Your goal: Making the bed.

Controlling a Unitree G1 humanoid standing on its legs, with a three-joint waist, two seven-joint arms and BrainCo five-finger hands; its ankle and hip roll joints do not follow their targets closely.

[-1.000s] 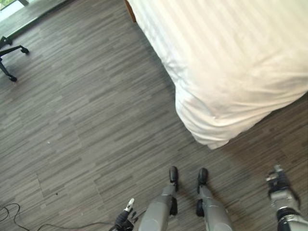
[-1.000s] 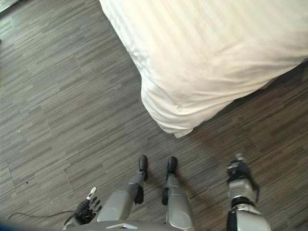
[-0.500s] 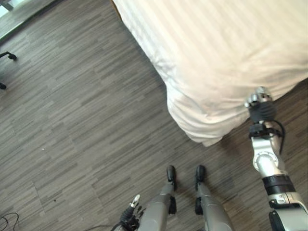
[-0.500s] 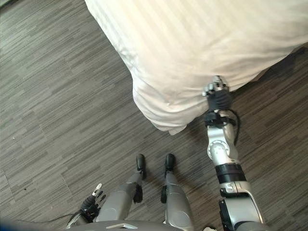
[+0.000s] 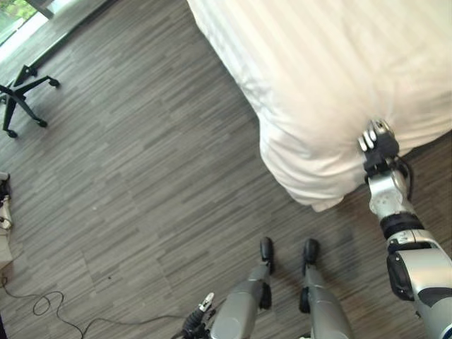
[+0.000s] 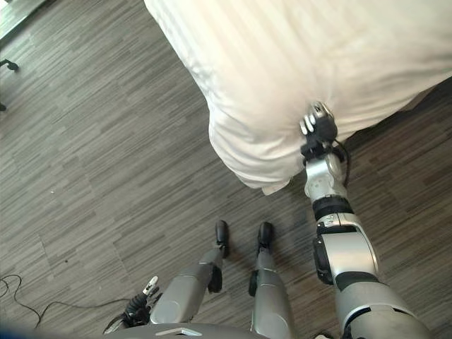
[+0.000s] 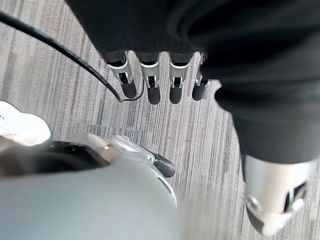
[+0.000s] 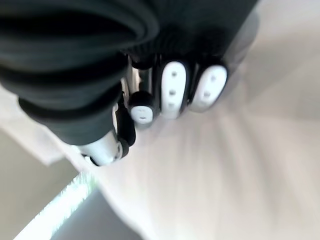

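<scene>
The bed's white striped duvet (image 5: 339, 63) covers the upper right of both eye views, and its corner (image 6: 265, 166) hangs down close to the floor. My right hand (image 5: 378, 143) is stretched out against the hanging side of the duvet just right of that corner. In the right wrist view its fingers (image 8: 172, 90) are curled, and folds of the white cloth (image 8: 225, 165) run in towards them. My left hand (image 5: 200, 322) hangs low over the floor by my left side, with its fingers (image 7: 150, 80) straight and nothing in them.
Grey wood-plank floor (image 5: 141, 183) spreads left of and before the bed. The black star base of an office chair (image 5: 25, 92) stands at the far left. A small pale object (image 5: 4, 212) lies at the left edge.
My right arm has risen from low at my right side up to the duvet's hanging edge, and the hand now rests against the cloth. The camera has shifted slightly. The left hand stays low.
</scene>
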